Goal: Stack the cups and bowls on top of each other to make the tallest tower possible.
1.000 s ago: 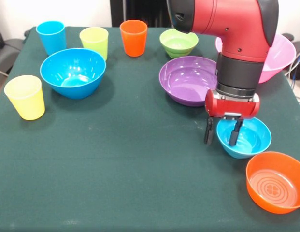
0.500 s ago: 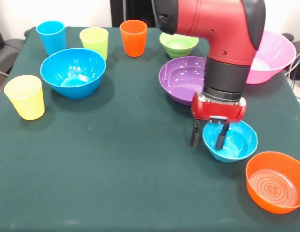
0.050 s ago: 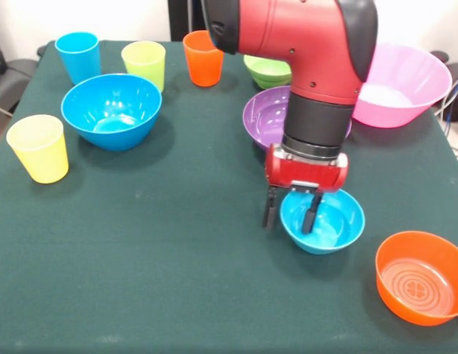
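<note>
Jaws (image 3: 291, 212) astride small light-blue bowl (image 3: 326, 225) rim, one finger inside

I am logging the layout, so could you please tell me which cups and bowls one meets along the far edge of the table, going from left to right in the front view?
Blue cup → lime green cup → orange cup → green bowl, partly behind the arm → pink bowl.

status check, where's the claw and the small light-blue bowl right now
Claw straddling the rim of the small light-blue bowl, one finger inside, one outside. Bowl on the table, nothing stacked yet. Orange bowl and purple bowl nearby, apart from it.
</note>
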